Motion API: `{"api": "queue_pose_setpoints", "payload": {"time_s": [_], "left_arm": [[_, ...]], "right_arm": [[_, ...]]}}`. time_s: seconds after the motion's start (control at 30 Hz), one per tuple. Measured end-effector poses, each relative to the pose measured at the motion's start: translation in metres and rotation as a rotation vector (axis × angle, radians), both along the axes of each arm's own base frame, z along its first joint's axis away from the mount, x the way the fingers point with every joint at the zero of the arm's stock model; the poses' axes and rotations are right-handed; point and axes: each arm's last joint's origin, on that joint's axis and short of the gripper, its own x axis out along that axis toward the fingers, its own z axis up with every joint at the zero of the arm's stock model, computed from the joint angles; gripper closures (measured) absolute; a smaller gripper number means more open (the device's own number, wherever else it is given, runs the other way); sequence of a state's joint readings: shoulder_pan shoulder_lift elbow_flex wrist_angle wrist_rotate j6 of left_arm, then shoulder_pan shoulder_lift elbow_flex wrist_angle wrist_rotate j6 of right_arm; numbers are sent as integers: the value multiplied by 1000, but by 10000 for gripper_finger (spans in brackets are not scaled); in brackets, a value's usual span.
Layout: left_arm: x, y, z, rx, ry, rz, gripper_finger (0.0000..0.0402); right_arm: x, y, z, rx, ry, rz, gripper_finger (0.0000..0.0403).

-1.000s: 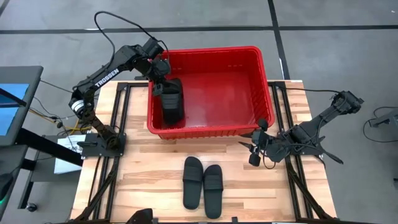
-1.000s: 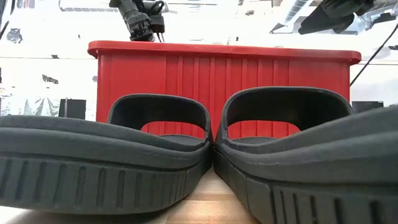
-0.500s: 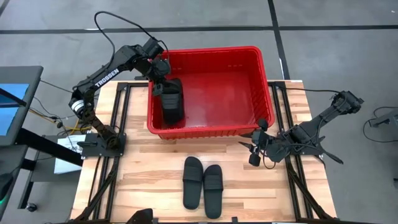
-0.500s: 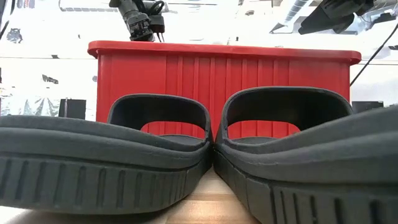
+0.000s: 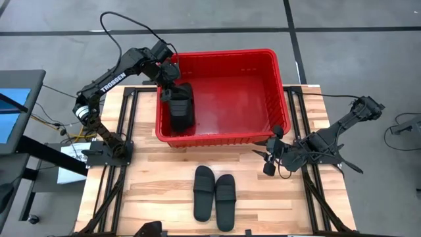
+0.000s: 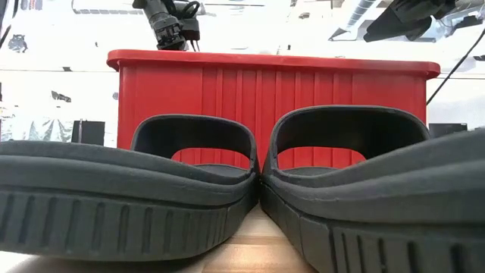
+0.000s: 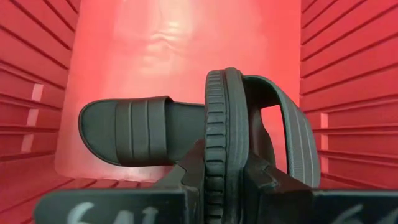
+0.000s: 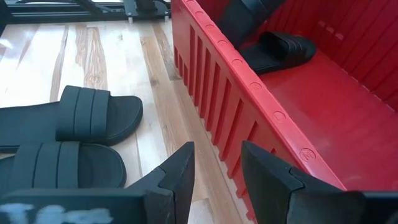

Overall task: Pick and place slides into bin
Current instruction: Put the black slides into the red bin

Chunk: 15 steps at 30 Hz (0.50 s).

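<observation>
The red bin [image 5: 279, 85] stands at the table's far middle. My left gripper [image 5: 173, 89] reaches into its left end, shut on one black slide [image 7: 224, 124] held on edge. A second slide [image 7: 140, 140] lies flat, strap up, on the bin floor just beyond it. Two more slides [image 5: 204, 192] [image 5: 225, 193] lie side by side, soles down, on the wooden table near its front edge. My right gripper [image 5: 268, 158] is open and empty, high over the table by the bin's near right corner; it also shows in the right wrist view [image 8: 214, 168]. My left gripper pinches the end of the slide's sole [image 7: 217, 177] between its two fingers, one on the underside and one on the footbed side where the strap arches. The fingers slant down from the bin's far left. The slide stands on edge, pointing away below the fingers; whether its far end touches the bin floor I cannot tell.
The bin's near wall [image 8: 230, 99] stands close beside my right gripper. Black frame rails [image 5: 128, 125] run along both sides of the table. Bare wood [image 5: 158, 178] lies to the left of the two slides.
</observation>
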State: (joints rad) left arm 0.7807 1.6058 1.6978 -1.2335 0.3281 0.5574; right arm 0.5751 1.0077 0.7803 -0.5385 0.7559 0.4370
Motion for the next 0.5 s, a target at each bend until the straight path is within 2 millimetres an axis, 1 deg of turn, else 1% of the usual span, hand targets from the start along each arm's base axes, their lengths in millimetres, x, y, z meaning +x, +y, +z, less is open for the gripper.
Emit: {"api": "queue_pose_setpoints", "payload": {"time_s": [0.37,0.5], "left_arm": [[1,2,1,51,-3,-19,372],[5,11,-4,67,-2,-1,372]], "right_arm": [[0,0,0,0,0,0,280],[0,0,0,0,0,0,280]]}}
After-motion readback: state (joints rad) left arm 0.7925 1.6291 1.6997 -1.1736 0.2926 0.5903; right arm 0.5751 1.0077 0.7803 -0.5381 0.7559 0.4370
